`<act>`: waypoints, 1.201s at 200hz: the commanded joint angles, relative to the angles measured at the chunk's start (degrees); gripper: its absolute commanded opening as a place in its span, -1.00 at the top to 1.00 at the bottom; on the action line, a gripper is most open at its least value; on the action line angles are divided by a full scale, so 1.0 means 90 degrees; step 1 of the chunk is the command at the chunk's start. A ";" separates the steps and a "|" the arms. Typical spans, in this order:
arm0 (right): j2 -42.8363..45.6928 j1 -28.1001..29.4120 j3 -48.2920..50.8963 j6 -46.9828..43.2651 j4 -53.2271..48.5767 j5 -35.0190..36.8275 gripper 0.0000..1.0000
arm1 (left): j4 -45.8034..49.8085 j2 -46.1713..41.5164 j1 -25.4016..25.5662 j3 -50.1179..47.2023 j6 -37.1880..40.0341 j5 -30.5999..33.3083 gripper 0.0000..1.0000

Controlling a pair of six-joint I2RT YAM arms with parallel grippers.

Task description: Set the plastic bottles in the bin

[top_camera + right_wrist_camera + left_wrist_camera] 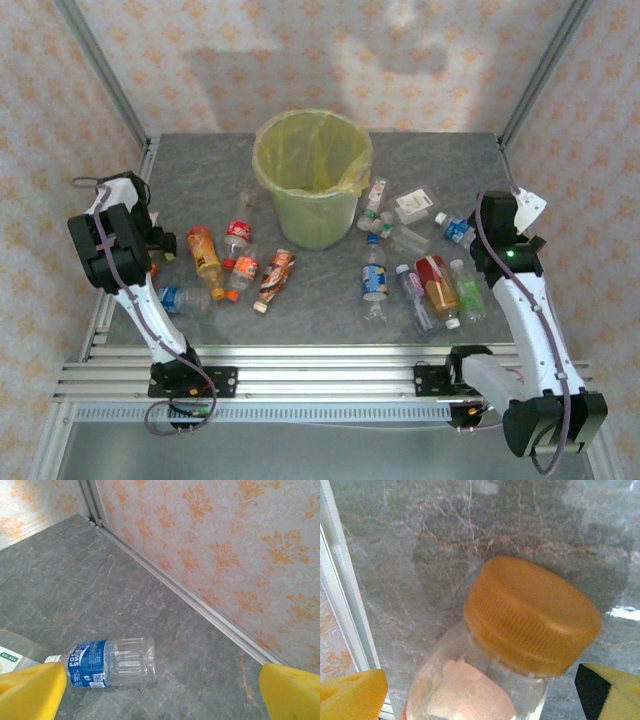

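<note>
A clear bottle with an orange cap stands close under my left gripper. Its neck is between the yellow fingers, which stand wide apart and do not touch it. My right gripper is open above the table near the right wall, and a clear bottle with a blue label lies just left of it. The pale-green bin with its yellow bag stands at the middle back. Several plastic bottles lie left of it, and several more bottles lie to its right.
The left arm is over the table's left edge, by the metal rail. The right arm stands at the right side near the wall rail. A clear plastic bottle with a white label lies right of the bin.
</note>
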State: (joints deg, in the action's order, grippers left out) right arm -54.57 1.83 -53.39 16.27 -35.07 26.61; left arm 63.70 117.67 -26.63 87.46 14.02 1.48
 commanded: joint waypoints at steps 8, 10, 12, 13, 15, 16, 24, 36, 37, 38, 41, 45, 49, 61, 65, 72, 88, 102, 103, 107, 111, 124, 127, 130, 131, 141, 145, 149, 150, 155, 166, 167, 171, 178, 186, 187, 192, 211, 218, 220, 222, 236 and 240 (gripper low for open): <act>0.0106 -0.0017 -0.0201 -0.0089 -0.0220 0.0351 -0.98 | -0.0082 0.0188 -0.0029 0.0269 -0.0020 0.0032 -0.96; 0.0106 -0.0017 -0.0201 -0.0084 -0.0218 0.0351 -0.98 | -0.0092 0.0202 -0.0027 0.0279 -0.0023 0.0051 -0.96; 0.0106 -0.0017 -0.0201 -0.0083 -0.0218 0.0353 -0.98 | -0.0095 0.0218 -0.0028 0.0289 -0.0024 0.0068 -0.96; 0.0111 -0.0017 -0.0201 -0.0086 -0.0216 0.0349 -0.98 | -0.0095 0.0222 -0.0024 0.0295 -0.0029 0.0074 -0.96; 0.0110 -0.0017 -0.0201 -0.0089 -0.0210 0.0357 -0.98 | -0.0100 0.0231 -0.0023 0.0307 -0.0033 0.0086 -0.95; 0.0108 -0.0012 -0.0201 -0.0084 -0.0208 0.0356 -0.98 | -0.0103 0.0238 -0.0026 0.0309 -0.0034 0.0098 -0.95; 0.0106 -0.0017 -0.0201 -0.0096 -0.0212 0.0372 -0.98 | -0.0101 0.0286 -0.0028 0.0361 -0.0034 0.0142 -0.94; 0.0106 -0.0014 -0.0216 -0.0098 -0.0210 0.0419 -0.98 | -0.0120 0.0365 -0.0028 0.0434 -0.0053 0.0219 -0.94; 0.0111 -0.0016 -0.0218 -0.0098 -0.0207 0.0426 -0.98 | -0.0118 0.0369 -0.0024 0.0441 -0.0054 0.0223 -0.94; 0.0113 -0.0017 -0.0219 -0.0099 -0.0206 0.0429 -0.98 | -0.0121 0.0376 -0.0021 0.0450 -0.0054 0.0230 -0.94; 0.0115 -0.0017 -0.0220 -0.0099 -0.0214 0.0441 -0.98 | -0.0113 0.0392 -0.0028 0.0464 -0.0061 0.0251 -0.93; 0.0120 -0.0015 -0.0221 -0.0104 -0.0219 0.0458 -0.98 | -0.0115 0.0413 -0.0027 0.0490 -0.0063 0.0261 -0.93; 0.0121 -0.0017 -0.0228 -0.0100 -0.0229 0.0460 -0.98 | -0.0115 0.0429 -0.0023 0.0510 -0.0074 0.0267 -0.91; 0.0135 -0.0017 -0.0230 -0.0099 -0.0244 0.0492 -0.98 | -0.0144 0.0478 -0.0024 0.0545 -0.0076 0.0263 -0.88; 0.0140 -0.0017 -0.0230 -0.0098 -0.0246 0.0513 -0.98 | -0.0154 0.0489 -0.0028 0.0554 -0.0083 0.0266 -0.86; 0.0152 -0.0017 -0.0221 -0.0094 -0.0245 0.0529 -0.98 | -0.0163 0.0517 -0.0024 0.0570 -0.0082 0.0266 -0.80; 0.0167 -0.0017 -0.0228 -0.0094 -0.0257 0.0577 -0.98 | -0.0193 0.0573 -0.0026 0.0606 -0.0103 0.0256 -0.70; 0.0171 -0.0017 -0.0221 -0.0087 -0.0272 0.0602 -0.98 | -0.0193 0.0616 -0.0028 0.0662 -0.0122 0.0238 -0.52; 0.0167 -0.0017 -0.0221 -0.0083 -0.0272 0.0600 -0.98 | -0.0193 0.0612 -0.0028 0.0667 -0.0127 0.0237 -0.51; 0.0167 -0.0017 -0.0225 -0.0089 -0.0268 0.0608 -0.98 | -0.0193 0.0623 -0.0029 0.0680 -0.0130 0.0227 -0.44; 0.0165 -0.0017 -0.0222 -0.0081 -0.0268 0.0614 -0.98 | -0.0197 0.0627 -0.0024 0.0692 -0.0132 0.0227 -0.40; 0.0164 -0.0017 -0.0230 -0.0077 -0.0273 0.0627 -0.98 | -0.0198 0.0620 -0.0029 0.0740 -0.0132 0.0250 -0.25; 0.0164 -0.0017 -0.0230 -0.0069 -0.0273 0.0627 -0.98 | -0.0194 0.0619 -0.0027 0.0748 -0.0137 0.0260 -0.21; 0.0164 -0.0017 -0.0230 -0.0064 -0.0273 0.0636 -0.98 | -0.0193 0.0618 -0.0024 0.0758 -0.0133 0.0274 -0.19; 0.0164 -0.0017 -0.0230 -0.0062 -0.0278 0.0641 -0.98 | -0.0193 0.0617 -0.0026 0.0764 -0.0132 0.0279 -0.18; 0.0164 -0.0017 -0.0230 -0.0060 -0.0275 0.0664 -0.98 | -0.0183 0.0600 -0.0030 0.0797 -0.0132 0.0307 -0.13; 0.0164 -0.0017 -0.0230 -0.0052 -0.0275 0.0657 -0.98 | -0.0183 0.0598 -0.0029 0.0808 -0.0132 0.0318 -0.13; 0.0164 -0.0017 -0.0230 -0.0044 -0.0279 0.0670 -0.98 | -0.0183 0.0590 -0.0028 0.0822 -0.0136 0.0330 -0.12; 0.0164 -0.0017 -0.0230 -0.0042 -0.0281 0.0673 -0.98 | -0.0179 0.0584 -0.0028 0.0826 -0.0139 0.0327 -0.12; 0.0164 -0.0017 -0.0221 -0.0034 -0.0269 0.0663 -0.98 | -0.0181 0.0588 -0.0021 0.0833 -0.0154 0.0323 -0.07; 0.0155 -0.0017 -0.0215 -0.0033 -0.0265 0.0673 -0.98 | -0.0193 0.0576 -0.0029 0.0876 -0.0169 0.0322 0.04; 0.0155 -0.0017 -0.0213 -0.0032 -0.0264 0.0675 -0.98 | -0.0188 0.0572 -0.0029 0.0882 -0.0170 0.0323 0.05; 0.0155 -0.0016 -0.0213 -0.0027 -0.0277 0.0668 -0.98 | -0.0193 0.0569 -0.0024 0.0895 -0.0172 0.0310 0.07; 0.0157 -0.0017 -0.0212 -0.0020 -0.0276 0.0673 -0.98 | -0.0193 0.0564 -0.0029 0.0920 -0.0185 0.0305 0.08; 0.0164 -0.0017 -0.0211 -0.0011 -0.0288 0.0670 -0.98 | -0.0184 0.0554 -0.0026 0.0950 -0.0191 0.0322 0.14; 0.0164 -0.0017 -0.0211 -0.0011 -0.0290 0.0673 -0.98 | -0.0184 0.0556 -0.0028 0.0953 -0.0196 0.0323 0.15; 0.0164 -0.0017 -0.0211 -0.0009 -0.0305 0.0673 -0.98 | -0.0174 0.0557 -0.0022 0.0974 -0.0199 0.0328 0.18; 0.0174 -0.0017 -0.0201 0.0019 -0.0320 0.0684 -0.98 | -0.0121 0.0568 -0.0024 0.1058 -0.0197 0.0381 0.23; 0.0184 -0.0017 -0.0201 0.0028 -0.0319 0.0677 -0.98 | -0.0109 0.0568 -0.0021 0.1076 -0.0191 0.0401 0.28; 0.0184 -0.0017 -0.0201 0.0035 -0.0314 0.0684 -0.98 | -0.0106 0.0568 -0.0027 0.1089 -0.0191 0.0402 0.29; 0.0186 -0.0017 -0.0204 0.0039 -0.0313 0.0685 -0.98 | -0.0093 0.0568 -0.0021 0.1104 -0.0191 0.0402 0.30; 0.0194 -0.0017 -0.0191 0.0047 -0.0317 0.0661 -0.98 | -0.0057 0.0567 -0.0018 0.1192 -0.0198 0.0420 0.33; 0.0198 -0.0017 -0.0191 0.0047 -0.0313 0.0658 -0.98 | -0.0038 0.0561 -0.0011 0.1233 -0.0200 0.0424 0.33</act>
State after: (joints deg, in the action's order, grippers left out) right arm -53.80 1.83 -53.39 16.34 -36.10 30.48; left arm 61.89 122.45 -26.63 95.85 12.88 3.46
